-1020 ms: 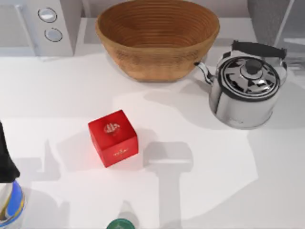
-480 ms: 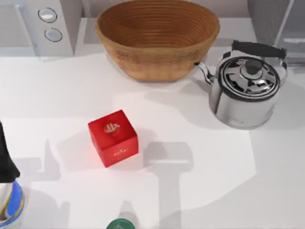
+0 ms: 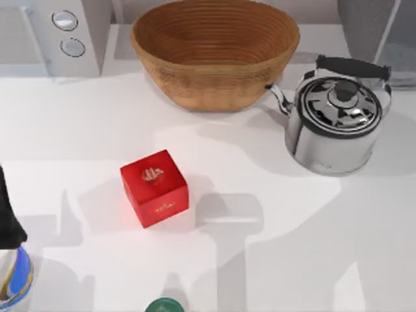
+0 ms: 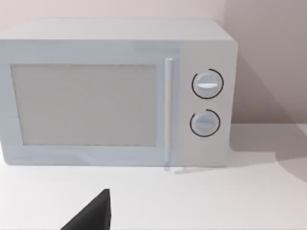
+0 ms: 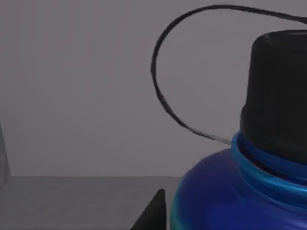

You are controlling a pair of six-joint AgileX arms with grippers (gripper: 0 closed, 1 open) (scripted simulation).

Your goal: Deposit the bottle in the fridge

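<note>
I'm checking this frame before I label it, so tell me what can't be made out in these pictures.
- Bottle: right wrist view shows its cap, neck and shoulder; the frame's edge cuts off the body, so any grip on it is unseen.
- Fridge: top view catches one corner; the frame's edge cuts off the rest.
- Larger bottle: cut by the top view's left edge.
- Green cap: cut by the bottom edge.
- Left tool: a dark tip in the left wrist view; open or shut unclear.

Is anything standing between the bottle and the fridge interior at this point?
Nothing visible does. In the right wrist view the bottle sits close to the camera against plain dark grey walls and a bare grey floor, apparently already inside the fridge. Whether the right end effector grips it cannot be seen.
</note>
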